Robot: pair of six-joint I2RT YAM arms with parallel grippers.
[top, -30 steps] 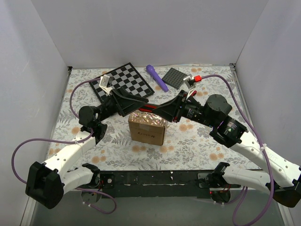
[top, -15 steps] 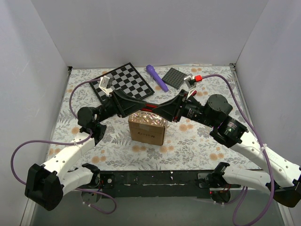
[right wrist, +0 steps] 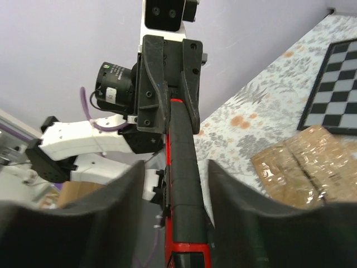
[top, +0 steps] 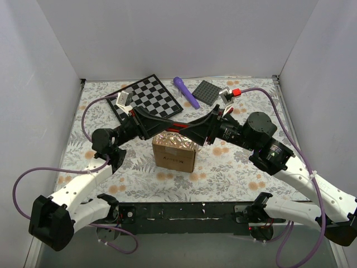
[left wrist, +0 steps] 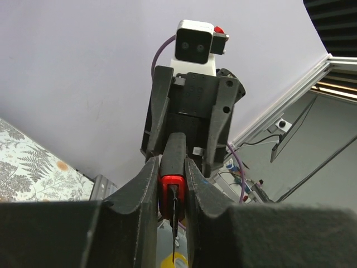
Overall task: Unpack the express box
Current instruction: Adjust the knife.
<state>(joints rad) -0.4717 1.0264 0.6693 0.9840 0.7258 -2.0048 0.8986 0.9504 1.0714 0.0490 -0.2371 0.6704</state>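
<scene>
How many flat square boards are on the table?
2: the checkerboard at the back left, and the dark grey plate at the back, right of centre. More may be hidden.

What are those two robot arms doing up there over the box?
They meet above the express box with a red and black tool between them. The left gripper is clamped on it; the right gripper stands open, a finger on either side of it. The box is taped shut, not yet opened.
</scene>
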